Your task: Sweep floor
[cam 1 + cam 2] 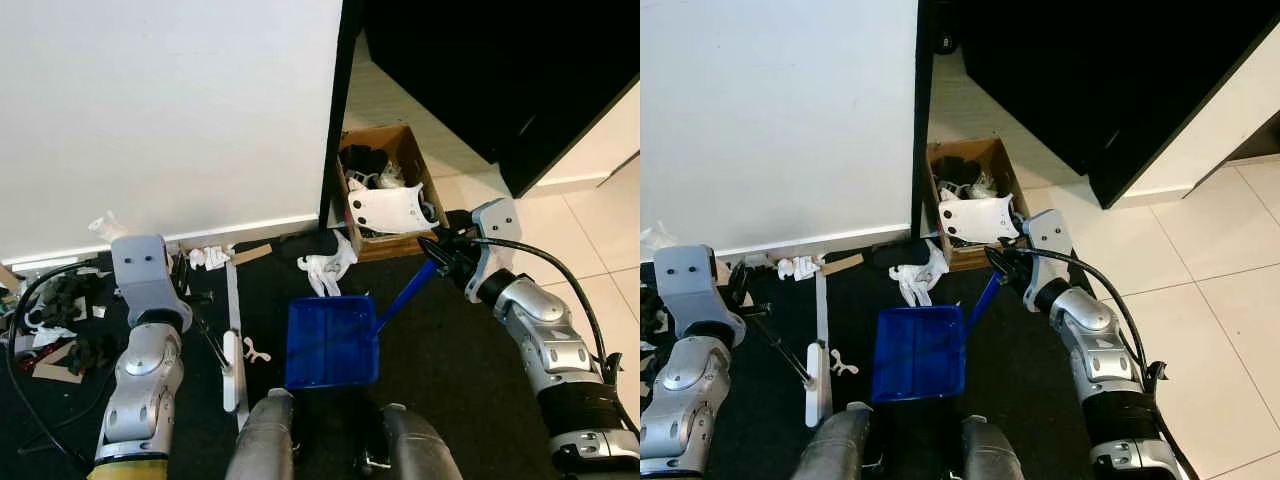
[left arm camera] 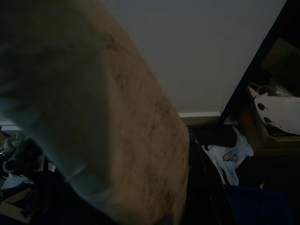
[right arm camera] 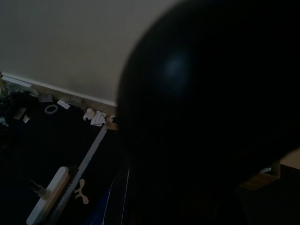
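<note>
Broom (image 1: pixel 229 345) head lay on the dark floor (image 1: pixel 440 360) just left of the blue dustpan (image 1: pixel 332 343), its handle held in the left gripper (image 1: pixel 190 292). Beyond the dustpan sat crumpled white paper (image 1: pixel 330 268); the right gripper (image 1: pixel 440 252) clamped its handle (image 1: pixel 405 292).

Blue plastic dustpan (image 1: pixel 332 342), smooth, slight sheen; handle the same plastic. Black floor mat (image 1: pixel 450 360), matt, cloth-like. Cream floor tiles (image 1: pixel 1210 290), glossy and smooth. Brown cardboard box (image 1: pixel 398 140), matt, rough-edged. White moulded plastic shell (image 1: pixel 388 210) in it, smooth. Crumpled white paper (image 1: pixel 328 268), creased. Silver arm casings (image 1: pixel 545 335), satin. White wall (image 1: pixel 160 110), matt.
</note>
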Controlling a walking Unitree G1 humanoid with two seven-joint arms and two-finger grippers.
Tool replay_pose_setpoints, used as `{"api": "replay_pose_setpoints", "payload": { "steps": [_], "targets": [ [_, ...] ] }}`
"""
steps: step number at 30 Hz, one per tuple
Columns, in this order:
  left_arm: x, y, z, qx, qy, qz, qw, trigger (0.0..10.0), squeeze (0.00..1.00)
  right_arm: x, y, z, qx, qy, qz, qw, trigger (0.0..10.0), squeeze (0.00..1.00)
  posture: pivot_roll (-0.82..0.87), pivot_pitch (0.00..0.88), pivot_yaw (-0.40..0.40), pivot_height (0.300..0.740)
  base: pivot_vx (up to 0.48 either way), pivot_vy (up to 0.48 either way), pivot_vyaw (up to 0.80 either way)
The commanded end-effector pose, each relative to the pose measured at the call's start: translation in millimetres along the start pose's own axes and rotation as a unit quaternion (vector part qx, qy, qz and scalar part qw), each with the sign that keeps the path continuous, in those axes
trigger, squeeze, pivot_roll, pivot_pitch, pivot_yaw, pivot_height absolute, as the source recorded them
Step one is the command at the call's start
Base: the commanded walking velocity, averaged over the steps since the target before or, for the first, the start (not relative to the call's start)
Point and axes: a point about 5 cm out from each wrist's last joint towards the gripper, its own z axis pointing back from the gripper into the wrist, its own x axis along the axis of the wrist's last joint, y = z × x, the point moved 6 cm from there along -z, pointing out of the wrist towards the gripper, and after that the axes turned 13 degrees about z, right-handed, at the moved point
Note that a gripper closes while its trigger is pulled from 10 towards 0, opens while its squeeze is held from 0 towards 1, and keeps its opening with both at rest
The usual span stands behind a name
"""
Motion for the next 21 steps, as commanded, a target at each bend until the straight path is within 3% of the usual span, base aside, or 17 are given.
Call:
{"api": "replay_pose_setpoints", "payload": {
  "steps": [1, 16, 21],
  "targets": [
    [-5.3, 3.5, 1.5, 0.008, 0.008, -0.006, 1.0, 10.0, 0.0, 1.1, -2.9, 2.2, -0.008, -0.007, -0.001, 1.0, 10.0, 0.0, 0.04, 0.205, -0.031, 0.74, 0.0, 0.0, 0.0],
    [-5.6, 0.8, 0.8, 0.002, 0.006, -0.003, 1.0, 10.0, 0.0, 0.9, -2.1, 2.4, -0.007, -0.007, -0.003, 1.0, 10.0, 0.0, 0.04, 0.206, -0.03, 0.74, 0.371, -0.084, 0.0],
    [-6.1, 0.3, 0.5, 0.003, 0.007, 0.005, 1.0, 10.0, 0.0, 1.0, -2.5, 2.3, -0.008, -0.007, -0.003, 1.0, 10.0, 0.0, 0.04, 0.206, -0.031, 0.74, 0.178, 0.0, 0.0]
  ]
}}
